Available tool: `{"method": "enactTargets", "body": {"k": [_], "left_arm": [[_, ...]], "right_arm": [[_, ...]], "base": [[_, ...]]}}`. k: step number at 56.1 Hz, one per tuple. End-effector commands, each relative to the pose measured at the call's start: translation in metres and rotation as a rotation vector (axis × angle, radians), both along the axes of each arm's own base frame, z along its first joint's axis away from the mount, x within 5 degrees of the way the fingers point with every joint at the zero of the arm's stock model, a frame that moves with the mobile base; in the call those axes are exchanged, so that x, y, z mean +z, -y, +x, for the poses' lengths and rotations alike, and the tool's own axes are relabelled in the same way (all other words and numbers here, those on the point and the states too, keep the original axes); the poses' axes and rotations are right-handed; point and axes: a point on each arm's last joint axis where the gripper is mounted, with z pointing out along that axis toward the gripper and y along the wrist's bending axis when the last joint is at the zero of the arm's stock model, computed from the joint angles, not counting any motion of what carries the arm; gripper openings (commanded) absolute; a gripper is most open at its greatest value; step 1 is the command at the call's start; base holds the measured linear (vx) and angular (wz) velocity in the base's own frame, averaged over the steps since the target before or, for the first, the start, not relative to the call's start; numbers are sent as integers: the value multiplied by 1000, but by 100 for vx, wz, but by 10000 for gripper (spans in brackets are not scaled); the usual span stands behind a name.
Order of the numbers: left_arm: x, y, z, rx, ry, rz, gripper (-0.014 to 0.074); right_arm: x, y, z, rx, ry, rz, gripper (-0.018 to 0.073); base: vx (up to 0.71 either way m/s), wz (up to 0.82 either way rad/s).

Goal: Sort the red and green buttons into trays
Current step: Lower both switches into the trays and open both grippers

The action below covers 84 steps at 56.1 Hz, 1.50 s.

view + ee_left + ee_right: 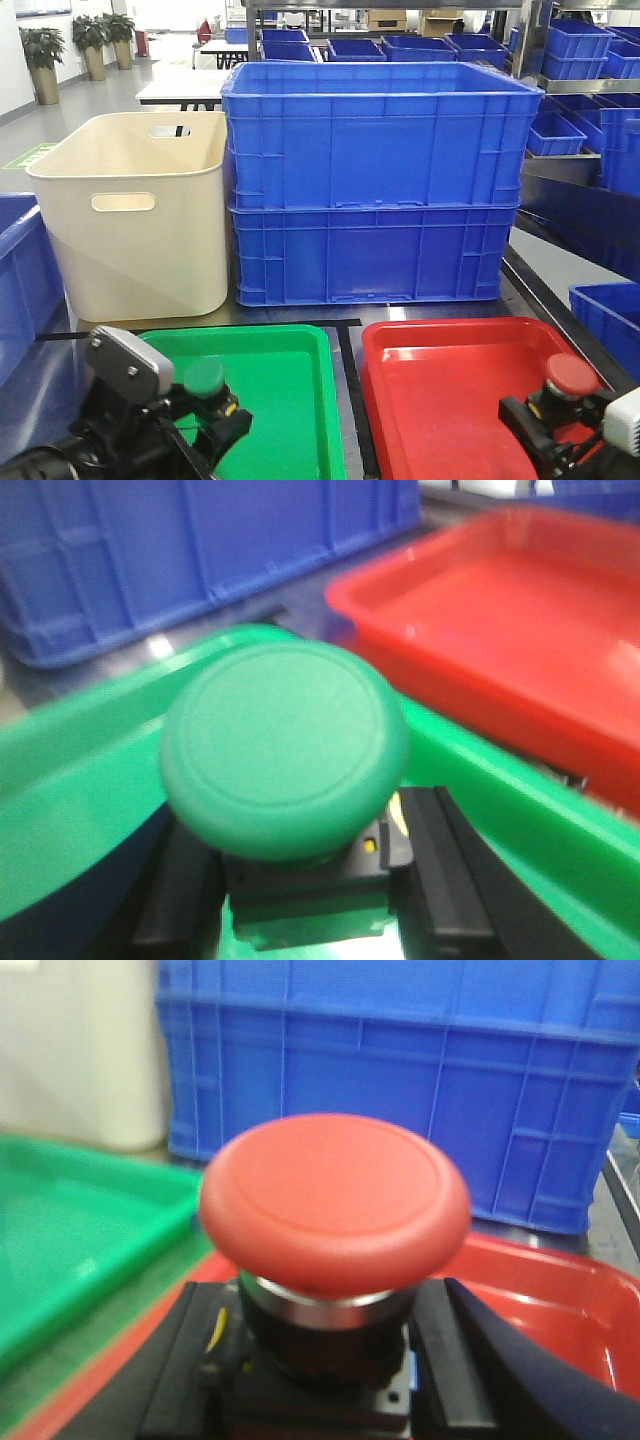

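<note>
My left gripper (215, 408) is shut on the dark base of the green button (205, 377), over the left part of the green tray (290, 400). In the left wrist view the green button's (285, 745) domed cap fills the middle, and the left gripper's (310, 885) black fingers press its base from both sides. At the right edge of the red tray (450, 400), my right gripper (548, 412) is shut on the base of the red button (571, 377). The right wrist view shows the red button (335, 1200) between the right gripper's (320, 1360) fingers, above the red tray (545, 1300).
Two stacked deep blue crates (375, 180) and a tall cream bin (135, 215) stand right behind the trays. More blue crates sit at the left edge (20, 270) and the right edge (610, 320). Shelves of blue bins fill the back right.
</note>
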Motion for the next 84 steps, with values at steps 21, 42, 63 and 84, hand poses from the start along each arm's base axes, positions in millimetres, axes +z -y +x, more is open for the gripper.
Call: {"method": "enactTargets", "body": {"k": [21, 42, 63, 84], "left_arm": [[-9, 13, 12, -35, 6, -27, 132], [-10, 12, 13, -19, -8, -41, 557], [-6, 11, 13, 5, -6, -74, 608], [43, 1, -5, -14, 179, -91, 592]], "right_arm": [[-15, 1, 23, -7, 14, -23, 130], [-15, 0, 24, -7, 26, -4, 524], [-7, -2, 24, 16, 96, 32, 585], [25, 5, 14, -54, 262, 141, 585]], "base": [[0, 0], [0, 0], [0, 0], [0, 0]]}}
